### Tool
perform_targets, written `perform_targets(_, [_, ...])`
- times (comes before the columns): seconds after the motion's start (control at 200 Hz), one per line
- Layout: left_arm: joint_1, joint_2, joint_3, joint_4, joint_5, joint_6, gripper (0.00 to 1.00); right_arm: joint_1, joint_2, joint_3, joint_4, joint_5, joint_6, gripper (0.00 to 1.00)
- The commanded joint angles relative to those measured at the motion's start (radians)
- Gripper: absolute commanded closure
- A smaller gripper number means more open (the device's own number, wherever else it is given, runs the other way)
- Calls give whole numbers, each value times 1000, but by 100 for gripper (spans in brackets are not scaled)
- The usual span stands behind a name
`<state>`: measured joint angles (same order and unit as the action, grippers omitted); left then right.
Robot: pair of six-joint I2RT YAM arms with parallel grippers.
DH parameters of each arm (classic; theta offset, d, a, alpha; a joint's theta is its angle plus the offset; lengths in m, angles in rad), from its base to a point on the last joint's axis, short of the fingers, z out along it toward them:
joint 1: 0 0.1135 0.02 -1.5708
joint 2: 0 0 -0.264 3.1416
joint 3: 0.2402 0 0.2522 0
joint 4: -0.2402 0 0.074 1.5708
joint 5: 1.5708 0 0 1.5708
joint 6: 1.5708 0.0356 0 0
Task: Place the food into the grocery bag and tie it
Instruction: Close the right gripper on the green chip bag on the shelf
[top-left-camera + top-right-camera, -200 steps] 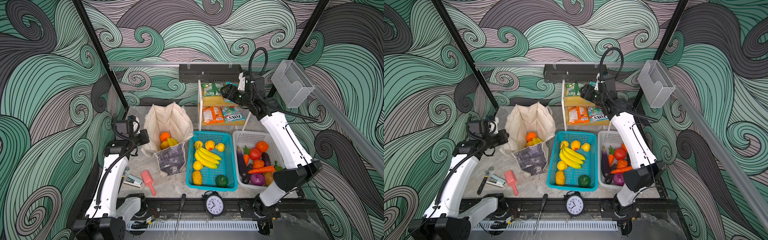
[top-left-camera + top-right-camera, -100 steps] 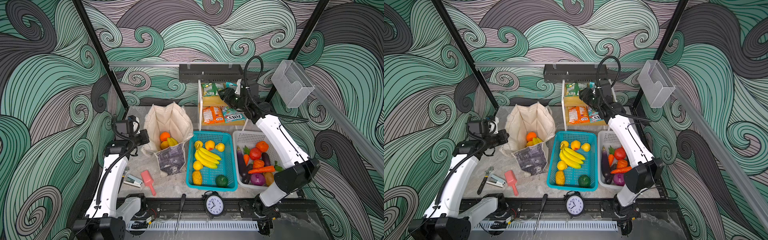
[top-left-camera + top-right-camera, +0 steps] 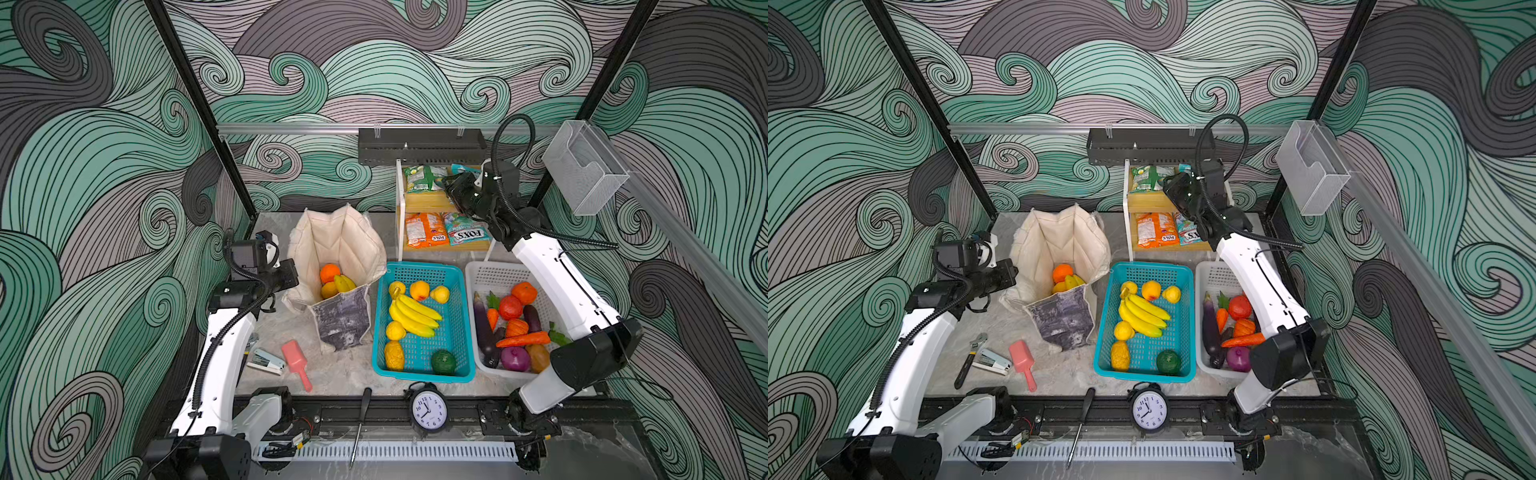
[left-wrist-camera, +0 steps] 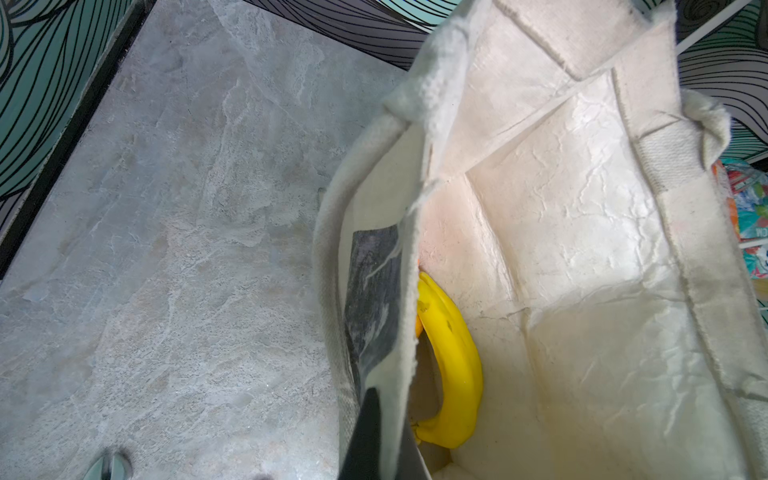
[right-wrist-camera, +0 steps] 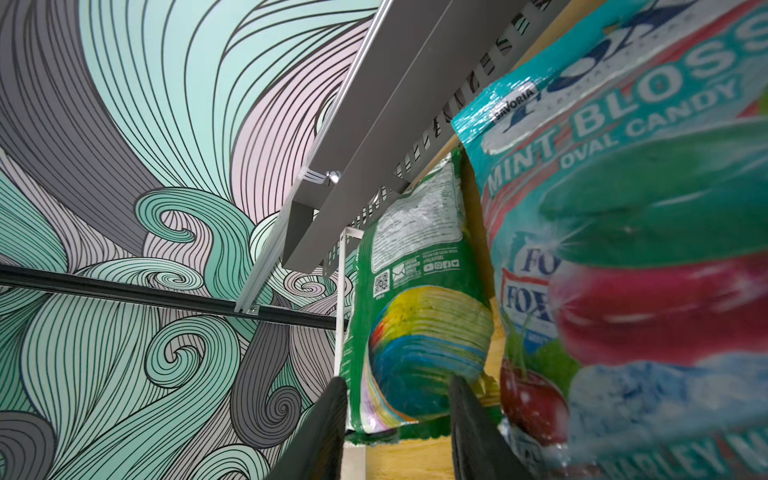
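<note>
Right wrist view: right jaws apart astride glossy green snack packet [image 5: 415, 332], teal-red candy packet [image 5: 602, 124] just beside; left jaws clamped on rim of beige canvas grocery bag [image 4: 540, 208], probably to hold its mouth open

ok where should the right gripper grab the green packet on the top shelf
Probably its thin near edge, coming in from the open front of the rack: the green packet is flat, the black tray hangs above, and the teal packet crowds one side. The right gripper straddles that edge.
</note>
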<state>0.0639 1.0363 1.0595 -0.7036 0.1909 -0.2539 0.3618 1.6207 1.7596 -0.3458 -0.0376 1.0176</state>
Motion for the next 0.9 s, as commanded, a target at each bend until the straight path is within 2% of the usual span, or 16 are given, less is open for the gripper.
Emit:
perform_targets(0.0, [2,-22,4,-7,4,13,100,10,-2,-26,49,15,42,59])
perform_targets(0.32, [2,-23,3,-7,5,15,100,22,-3,-68,77,28,71,60])
perform_targets(0.61, [2,-24,4,-4,15,16,100,35,-6,-95,109,16,92,48])
perform_targets(0.896, [2,-27,4,-4,16,15,100,39,-7,-126,142,24,105,46])
